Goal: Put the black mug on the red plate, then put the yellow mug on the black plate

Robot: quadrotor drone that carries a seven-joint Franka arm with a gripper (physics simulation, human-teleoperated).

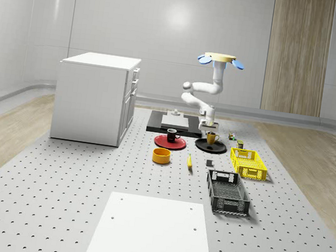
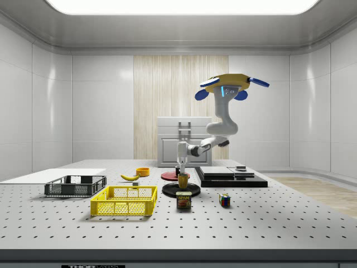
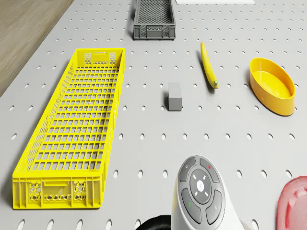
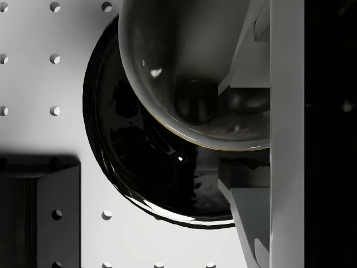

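Observation:
A yellow mug (image 1: 211, 138) stands upright on the black plate (image 1: 221, 149). Beside it, a black mug (image 1: 172, 135) sits on the red plate (image 1: 161, 141). My drone (image 1: 221, 59) hovers high behind the black plate, with the arm bent down. The gripper (image 1: 209, 129) hangs right over the yellow mug (image 2: 183, 181). In the wrist view the mug (image 4: 184, 67) is seen from above on the glossy black plate (image 4: 139, 167). The gripper (image 4: 234, 134) straddles the mug's rim, and its fingers (image 4: 251, 218) stand apart, open.
A yellow crate (image 1: 248, 163) and a black crate (image 1: 227, 192) lie toward the whole-scene view's right. A yellow bowl (image 1: 162, 156), a banana (image 1: 189, 161) and a grey block (image 1: 209, 163) lie in front of the plates. A white cabinet (image 1: 97, 97) stands left; a dark platform (image 1: 155, 126) lies behind.

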